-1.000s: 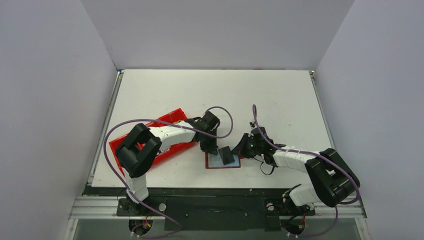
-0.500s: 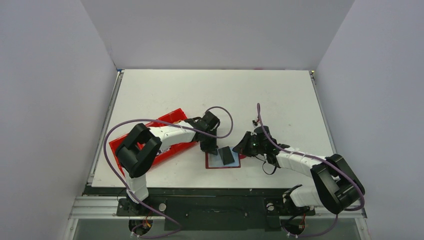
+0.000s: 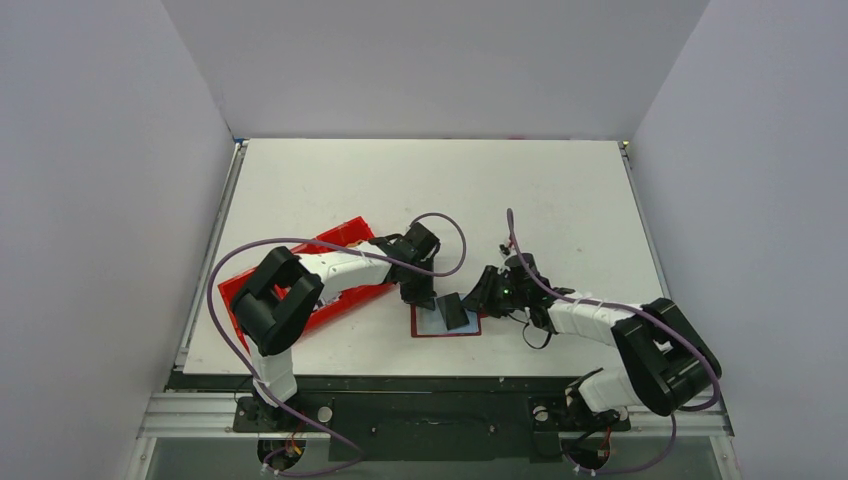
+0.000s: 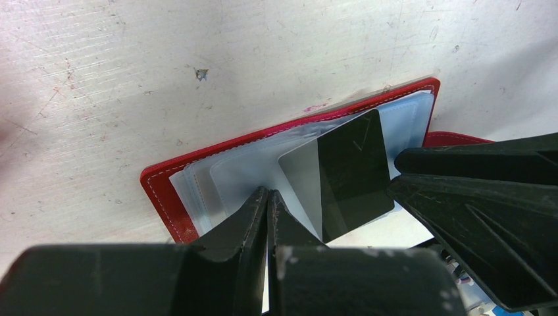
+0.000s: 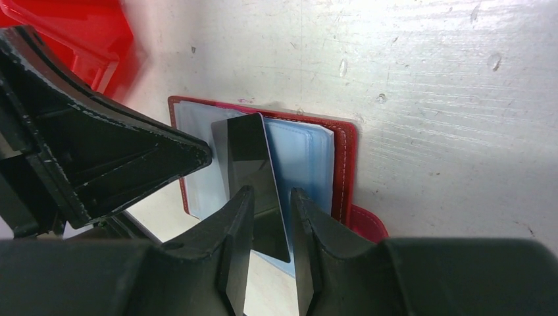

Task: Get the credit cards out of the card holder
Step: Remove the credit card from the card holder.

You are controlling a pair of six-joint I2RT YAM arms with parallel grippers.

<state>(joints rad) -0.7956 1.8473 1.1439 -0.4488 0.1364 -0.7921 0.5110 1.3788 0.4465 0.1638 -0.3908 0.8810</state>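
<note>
Holder: the holder [image 3: 432,325] is laid open and flat on the bench [image 3: 450,190], near the front edge, between the two arms.
Card: one card [image 5: 245,148] is seen tilted up over the grey-blue pockets. It looks dark here. How far it is out of its pocket cannot be told, and no other cards can be made out.
Left pincer: the left pincer [image 4: 268,197] is pressed together. Its tip is pushed down on a clear pocket, just beside the card.
Right pincer: the right pincer [image 5: 271,214] is spread a little, with one finger on each side of the card. A gap is seen, so the card does not seem to be pinched yet.
Slip risk: the card is thin and smooth. It may be knocked flat or pushed back in if the fingers are shut off to one side.
Drag risk: the whole holder may be lifted or dragged along if the pocket is tight and the push from the left pincer is lost.
Bump risk: the two pincers are set very near each other, so they may be knocked together if the card is pulled toward the left arm.
Edges: the front edge of the bench is near the holder, and a card let go there may be lost over it. A red tray [image 3: 345,232] is placed under the left arm.
Room: a lot of bare bench is seen past the holder and to the right, so the card is best carried that way.
</note>
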